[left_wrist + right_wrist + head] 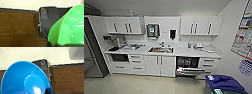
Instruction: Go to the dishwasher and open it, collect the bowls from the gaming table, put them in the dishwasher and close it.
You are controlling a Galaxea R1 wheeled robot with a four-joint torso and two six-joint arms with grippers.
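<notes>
Green bowl (70,28), blue bowl (25,80), dishwasher (189,66) open

We face a white kitchenette wall. At twelve o'clock the sink (160,49) sits in a white counter (184,52), with wall cabinets (125,25) at eleven and more cabinets (201,25) at one. White drawers (135,63) and cupboard doors (159,65) stand under the counter. A tall grey unit (91,47) fills nine o'clock, a poster (244,37) hangs at three, a blue-lidded bin (224,83) stands at five, and the pale glossy floor (146,85) spreads at six.
</notes>
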